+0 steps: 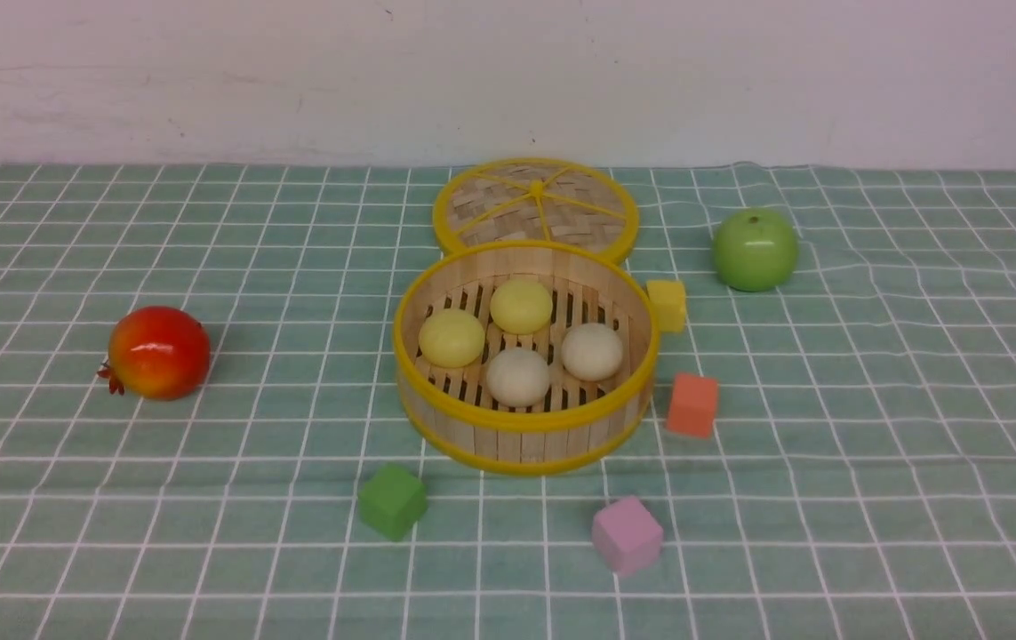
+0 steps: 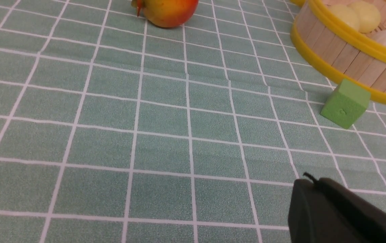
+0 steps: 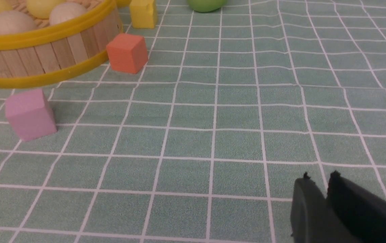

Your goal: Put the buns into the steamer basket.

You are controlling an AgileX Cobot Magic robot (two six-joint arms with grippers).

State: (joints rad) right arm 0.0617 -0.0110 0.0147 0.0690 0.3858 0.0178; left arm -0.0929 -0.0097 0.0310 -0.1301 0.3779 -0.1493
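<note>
Readable text: you will find none in any view.
Labels and brands: none that you can read on the things lying on the cloth.
Numbers and signs: none that you can read.

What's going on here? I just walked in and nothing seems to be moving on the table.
Nothing is being handled right now. All four buns sit inside the steamer basket, whose lid lies flat behind it. The left end effector is shut and empty above bare cloth; the right end effector shows a narrow gap and holds nothing. The cubes and fruit lie around the basket.
</note>
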